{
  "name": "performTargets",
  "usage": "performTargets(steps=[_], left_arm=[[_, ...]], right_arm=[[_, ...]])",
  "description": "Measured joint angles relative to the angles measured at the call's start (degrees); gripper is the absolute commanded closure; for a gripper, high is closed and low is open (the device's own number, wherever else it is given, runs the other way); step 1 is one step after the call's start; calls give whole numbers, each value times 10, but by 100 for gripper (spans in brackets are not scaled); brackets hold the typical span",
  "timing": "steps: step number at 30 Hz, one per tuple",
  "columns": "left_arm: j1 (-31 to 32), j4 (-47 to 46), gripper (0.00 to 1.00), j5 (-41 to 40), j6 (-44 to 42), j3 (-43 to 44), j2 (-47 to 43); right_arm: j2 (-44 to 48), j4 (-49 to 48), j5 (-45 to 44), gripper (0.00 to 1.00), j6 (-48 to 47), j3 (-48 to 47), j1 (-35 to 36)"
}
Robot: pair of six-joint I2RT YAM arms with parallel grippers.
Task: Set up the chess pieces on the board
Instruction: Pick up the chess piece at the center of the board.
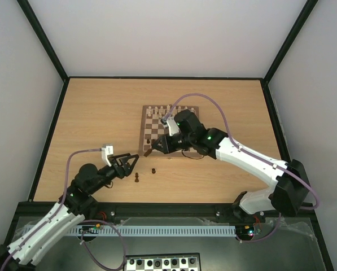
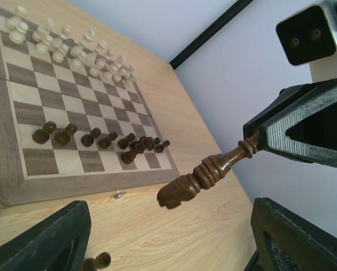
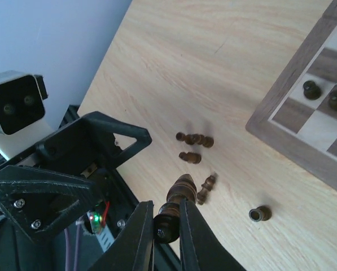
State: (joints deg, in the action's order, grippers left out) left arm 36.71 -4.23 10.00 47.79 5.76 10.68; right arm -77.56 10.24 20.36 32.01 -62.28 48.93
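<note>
My right gripper is shut on the base of a dark brown chess piece, which it holds in the air off the near-left corner of the board. In the left wrist view the piece juts out from the right fingers, head toward the table. My left gripper stands open just left of it, with nothing between its fingers. A row of dark chess pieces stands on the board's near side. Several more dark pieces lie loose on the table.
Pale chessmen fill the far ranks of the board. One loose dark piece lies close to the left fingers and another a little to the right. A black-and-white board sits below the table's near edge.
</note>
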Motion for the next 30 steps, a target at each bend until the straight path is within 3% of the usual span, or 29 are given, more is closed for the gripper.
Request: performTargets(steps=[7, 19, 25, 30], left_arm=[[101, 16, 17, -106, -55, 58, 108], [360, 56, 27, -381, -112, 158, 321], [382, 73, 30, -473, -103, 173, 383], [382, 76, 41, -503, -101, 177, 386]], right_arm=[[-27, 21, 38, 91, -4, -3, -10], [-44, 45, 78, 91, -24, -16, -51], [-44, 51, 90, 91, -30, -16, -56], [-38, 51, 101, 91, -31, -15, -57]])
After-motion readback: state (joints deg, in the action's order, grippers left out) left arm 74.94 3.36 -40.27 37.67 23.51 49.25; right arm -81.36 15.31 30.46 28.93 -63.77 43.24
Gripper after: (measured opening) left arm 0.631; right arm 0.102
